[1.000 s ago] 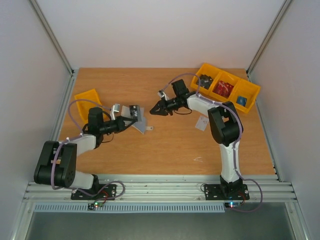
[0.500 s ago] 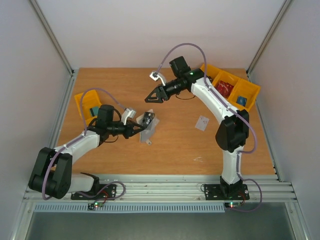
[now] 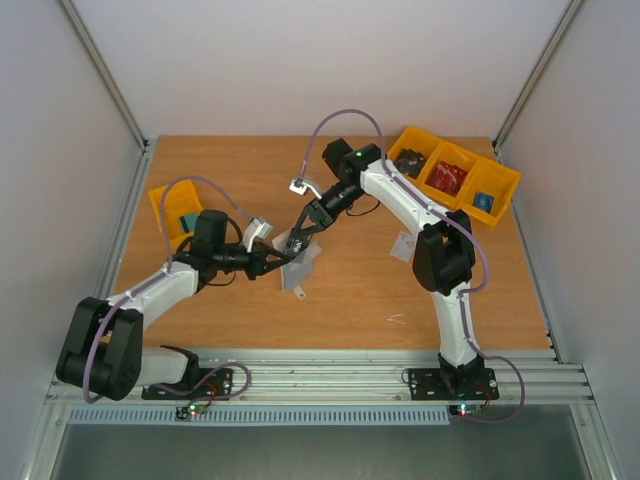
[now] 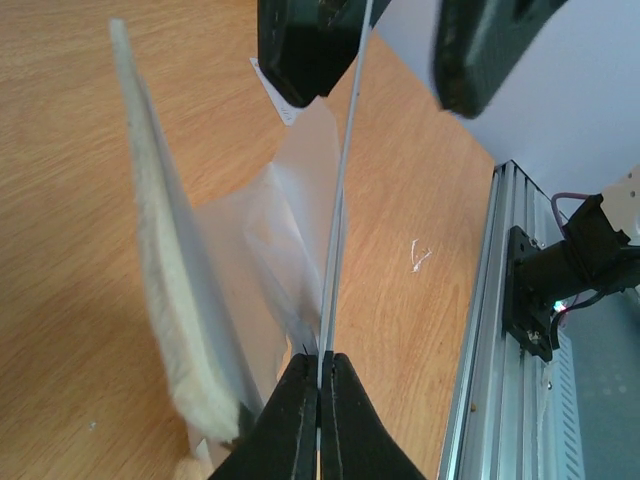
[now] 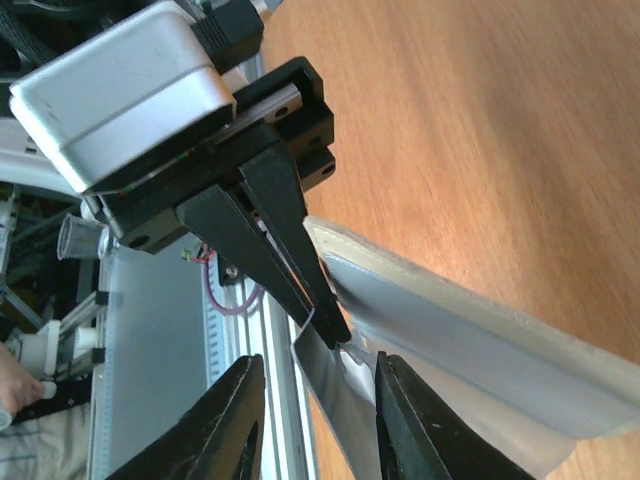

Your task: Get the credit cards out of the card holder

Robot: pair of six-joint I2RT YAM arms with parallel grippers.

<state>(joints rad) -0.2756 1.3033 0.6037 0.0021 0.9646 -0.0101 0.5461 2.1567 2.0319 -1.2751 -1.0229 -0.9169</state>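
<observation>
**Spotter A:** Well, you look about halfway through. One whitish-grey card (image 3: 404, 246) lies flat on the desk (image 3: 350, 310), right of centre in the top view and well apart from both arms. I'd count that one as out.

**Spotter B:** Agreed, but you have no red card anywhere on the wood. My guess is that it sits in a pocket. None of the views shows it, though, so don't take that as certain.

**Spotter A:** Your card holder (image 3: 297, 268) is just left of centre in the top view, spread open. The left gripper (image 4: 320, 390) is pinched tight on one thin pale leaf of it, at the bottom of the left wrist view. The thicker grey-beige flap stands off toward the left of that frame.

**Spotter B:** And your right gripper (image 3: 301, 231) points in at the holder from the upper right, partly open and holding nothing. In the left wrist view its two black fingers (image 4: 300, 50) sit at the top edge, one on each side of that same thin leaf. In the right wrist view the holder's pale blue-grey inside fills the lower right, just beside the spread fingertips.

**Spotter A:** So what's left for you, as I judge it, is to close on whatever that pocket holds, draw it free and set it down on the desk.
</observation>
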